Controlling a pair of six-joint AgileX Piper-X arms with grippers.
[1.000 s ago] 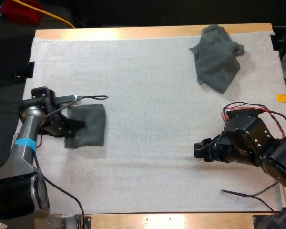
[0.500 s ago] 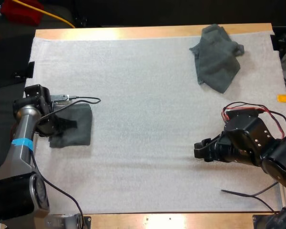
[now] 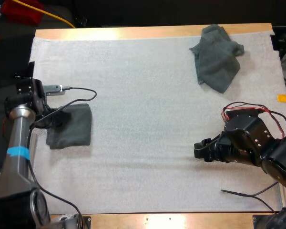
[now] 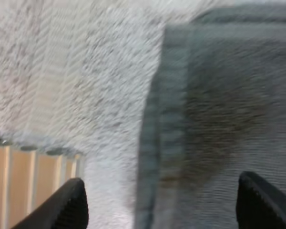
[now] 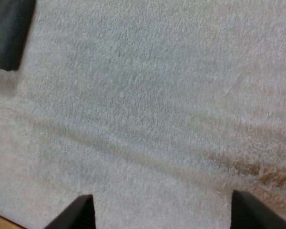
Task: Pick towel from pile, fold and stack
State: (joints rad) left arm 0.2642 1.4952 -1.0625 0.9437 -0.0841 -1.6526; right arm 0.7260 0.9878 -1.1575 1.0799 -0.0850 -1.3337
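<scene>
High view, then each wrist view: towel count and finger state.
High view: one folded towel (image 3: 71,126) is lying near the left edge of the white mat (image 3: 143,95), and one crumpled towel (image 3: 215,57) is sitting at its far right. The left gripper (image 3: 51,125) is hovering at the folded towel's left edge, and the right gripper (image 3: 200,149) is hanging over bare mat. Left wrist view: the fingers (image 4: 66,205) are standing wide apart, one on either side of that edge. Right wrist view: both fingers are standing wide apart, gripping nothing.

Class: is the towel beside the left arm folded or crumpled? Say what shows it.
Folded: the towel lies flat on the mat as a neat rectangle with straight edges, unlike the crumpled towel farther off.
</scene>
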